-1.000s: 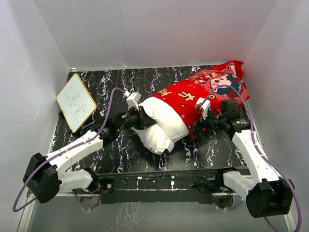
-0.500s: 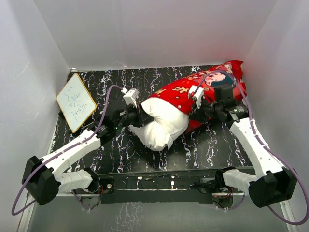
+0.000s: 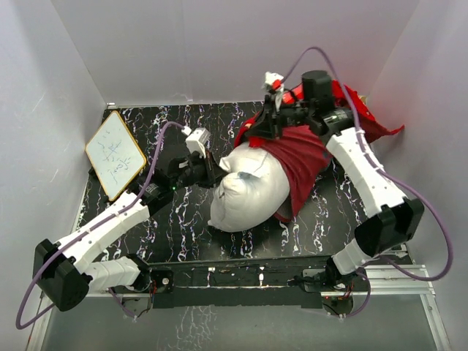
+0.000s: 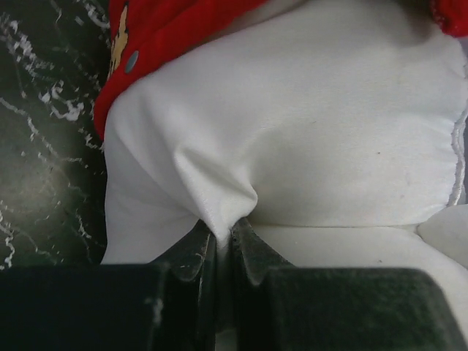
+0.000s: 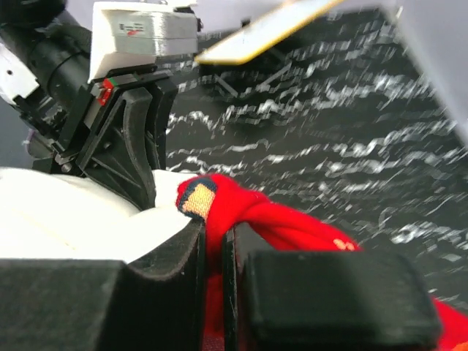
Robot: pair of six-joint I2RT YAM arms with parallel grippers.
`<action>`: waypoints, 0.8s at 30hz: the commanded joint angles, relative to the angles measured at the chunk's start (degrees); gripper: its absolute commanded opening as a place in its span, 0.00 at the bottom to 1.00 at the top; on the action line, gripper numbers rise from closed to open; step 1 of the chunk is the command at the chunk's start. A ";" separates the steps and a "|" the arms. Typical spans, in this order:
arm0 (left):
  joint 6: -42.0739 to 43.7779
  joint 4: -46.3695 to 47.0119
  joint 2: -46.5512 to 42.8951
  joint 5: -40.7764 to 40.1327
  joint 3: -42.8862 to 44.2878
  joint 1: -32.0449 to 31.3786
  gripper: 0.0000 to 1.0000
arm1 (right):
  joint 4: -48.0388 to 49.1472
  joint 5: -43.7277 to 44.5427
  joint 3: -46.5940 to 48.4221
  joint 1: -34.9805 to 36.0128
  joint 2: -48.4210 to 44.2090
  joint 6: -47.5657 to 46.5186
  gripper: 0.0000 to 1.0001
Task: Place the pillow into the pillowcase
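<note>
the left hand (image 4: 224, 230) is closed tight, its two fingers pinching a small fold of the pillow (image 4: 307, 146) at the near end. the pillow bulges out straight ahead of this hand, plump and white, lying on the black marbled desk (image 3: 183, 227). only the part nearest the left hand is bare; the part beyond it sits under the pillowcase (image 3: 303, 153).

the right hand (image 5: 212, 227) is closed too, gripping a bunched edge of the red pillowcase between its fingers. it hangs above the far side of the pillow, and the cloth falls away behind and below it, draped over the pillow with the duller red side up. seen from the right wrist, the left hand is just ahead of the right hand's fingertips, with white pillow fabric below them.

a wood-framed white board (image 3: 115, 154) lies on the desk well off to the left hand's outer side.
</note>
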 commanded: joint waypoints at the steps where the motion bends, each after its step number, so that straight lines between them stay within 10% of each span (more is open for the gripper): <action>1: -2.01 5.85 0.56 -0.86 -7.60 2.31 0.00 | 9.10 6.43 -6.84 4.87 2.57 7.06 0.08; 5: -7.22 10.92 0.23 0.18 -17.78 6.68 0.00 | 3.24 10.50 -11.34 4.81 3.54 1.42 0.19; 13: -11.42 15.65 0.17 2.34 -23.12 14.51 0.00 | 0.16 -0.17 -17.05 -0.07 -14.80 -6.20 0.77; 24: -12.30 19.19 2.93 6.33 -22.89 16.32 0.00 | 5.10 20.20 -39.33 -3.15 -29.60 -7.33 0.80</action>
